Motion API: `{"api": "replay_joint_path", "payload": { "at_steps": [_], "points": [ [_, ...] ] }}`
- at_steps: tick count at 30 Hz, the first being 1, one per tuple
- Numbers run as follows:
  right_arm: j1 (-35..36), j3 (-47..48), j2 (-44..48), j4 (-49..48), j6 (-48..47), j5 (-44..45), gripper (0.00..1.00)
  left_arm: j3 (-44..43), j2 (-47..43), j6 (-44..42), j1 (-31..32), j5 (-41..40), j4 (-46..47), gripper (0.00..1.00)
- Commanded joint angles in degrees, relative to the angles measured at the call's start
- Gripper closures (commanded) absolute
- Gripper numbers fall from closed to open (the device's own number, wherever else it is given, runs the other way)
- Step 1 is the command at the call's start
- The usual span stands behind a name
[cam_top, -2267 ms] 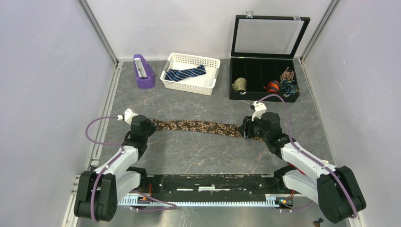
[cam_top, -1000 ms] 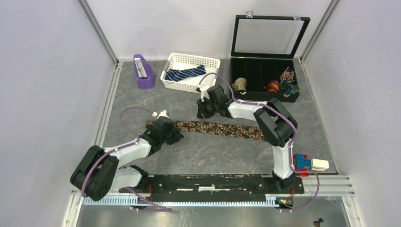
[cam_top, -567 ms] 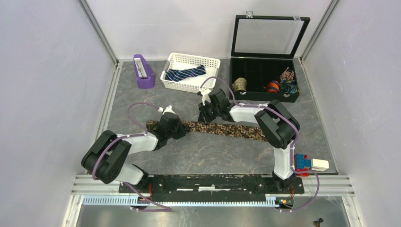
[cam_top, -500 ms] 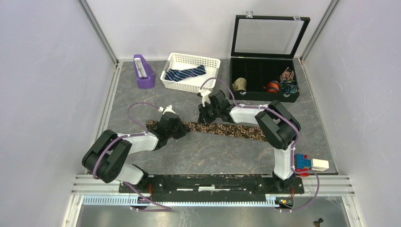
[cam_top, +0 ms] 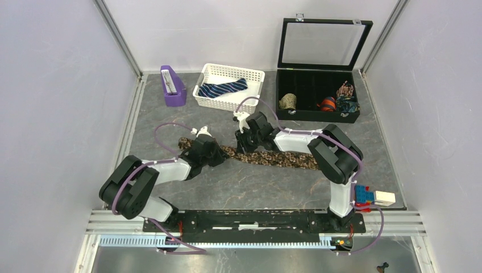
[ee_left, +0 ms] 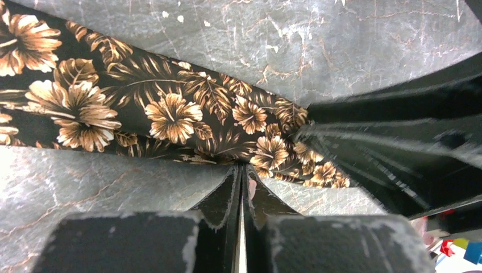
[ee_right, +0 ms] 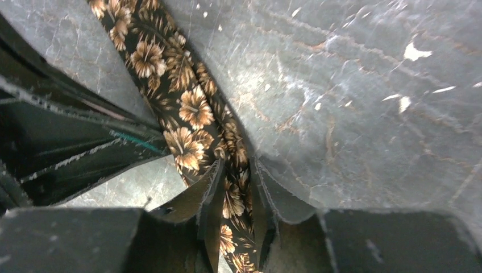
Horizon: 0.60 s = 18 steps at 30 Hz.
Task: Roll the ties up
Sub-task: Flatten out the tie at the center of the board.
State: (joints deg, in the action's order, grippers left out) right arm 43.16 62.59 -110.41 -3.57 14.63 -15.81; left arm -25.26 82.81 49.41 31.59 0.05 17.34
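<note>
The brown floral tie point(cam_top: 284, 159) lies across the middle of the table, its left end point(cam_top: 185, 142) slightly raised. My left gripper point(cam_top: 213, 153) is shut, its tips pinching the tie's near edge, as the left wrist view point(ee_left: 241, 169) shows against the fabric point(ee_left: 170, 114). My right gripper point(cam_top: 245, 145) is close to the right of it and shut on the same tie; in the right wrist view point(ee_right: 236, 187) the fabric point(ee_right: 187, 108) runs between the fingers. The navy striped tie point(cam_top: 223, 88) lies in the white basket.
The white lattice basket point(cam_top: 245, 101) stands at the back centre, a purple holder point(cam_top: 172, 86) to its left. An open black case point(cam_top: 311, 114) at the back right holds rolled ties point(cam_top: 289, 101). Coloured blocks point(cam_top: 369, 196) sit by the right arm's base.
My right gripper has come down and to the left onto the tie beside the left gripper. The tie's left part has shifted and bunched a little. The left gripper has come down and in toward the tie's middle.
</note>
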Motion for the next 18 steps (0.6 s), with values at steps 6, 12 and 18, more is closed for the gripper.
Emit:
{"api": "replay_joint_path", "payload": {
  "at_steps": [6,12,18],
  "points": [
    [-0.52,13.42,0.36,9.35,-5.32,8.25,0.54,-0.86,-10.67,-2.07,0.49,-6.19,-15.50,0.62],
    [-0.37,3.62,8.46,2.30,-1.81,4.58,0.55,-4.99,-18.77,-7.58,-0.21,-14.46,-28.34,0.49],
    [-0.10,-8.80,14.69,-7.65,3.12,-0.31,0.61,-9.97,-19.00,-10.91,-7.45,-15.22,-31.28,0.60]
  ]
}}
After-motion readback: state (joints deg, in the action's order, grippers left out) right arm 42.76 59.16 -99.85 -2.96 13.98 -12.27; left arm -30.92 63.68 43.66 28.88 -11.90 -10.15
